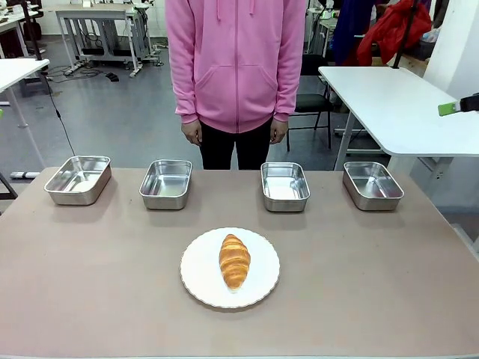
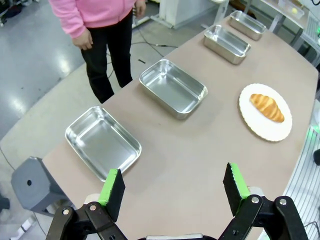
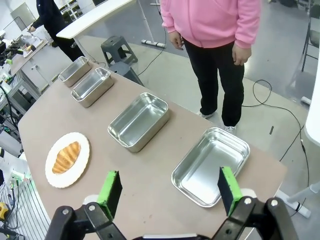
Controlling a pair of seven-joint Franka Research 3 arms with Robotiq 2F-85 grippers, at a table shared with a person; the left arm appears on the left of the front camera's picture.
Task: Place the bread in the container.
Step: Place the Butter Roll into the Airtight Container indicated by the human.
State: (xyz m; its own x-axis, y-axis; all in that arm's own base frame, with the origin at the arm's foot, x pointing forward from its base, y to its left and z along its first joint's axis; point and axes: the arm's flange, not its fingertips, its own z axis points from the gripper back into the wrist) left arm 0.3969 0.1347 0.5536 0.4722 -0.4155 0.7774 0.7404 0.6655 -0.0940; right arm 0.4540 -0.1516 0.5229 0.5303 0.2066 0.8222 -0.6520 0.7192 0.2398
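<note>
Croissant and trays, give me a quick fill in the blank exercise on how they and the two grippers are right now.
1. The croissant lies on a round white ____.
2. Beyond it, ____ steel trays stand in a row.
3. Every tray is ____.
4. The left gripper and the right gripper both have their jaws ____.
Missing words: plate, four, empty, open.
</note>
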